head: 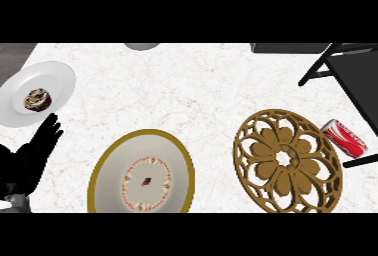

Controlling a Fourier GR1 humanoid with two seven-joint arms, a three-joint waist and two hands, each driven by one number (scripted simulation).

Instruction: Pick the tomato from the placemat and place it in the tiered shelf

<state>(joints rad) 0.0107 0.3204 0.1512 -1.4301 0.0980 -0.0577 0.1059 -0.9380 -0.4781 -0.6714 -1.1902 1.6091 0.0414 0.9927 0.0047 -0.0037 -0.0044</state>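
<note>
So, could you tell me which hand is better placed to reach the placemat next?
Probably the right: the brown openwork placemat and the black tiered shelf lie on the robot's right, though that hand is out of view. The left hand rests open at far left. No tomato shows.

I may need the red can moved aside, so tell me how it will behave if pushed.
The can lies on its side, so a sideways push would likely roll it. Its smooth round wall looks apt to slip under fingers. The placemat beside it might stop a roll that way.
</note>
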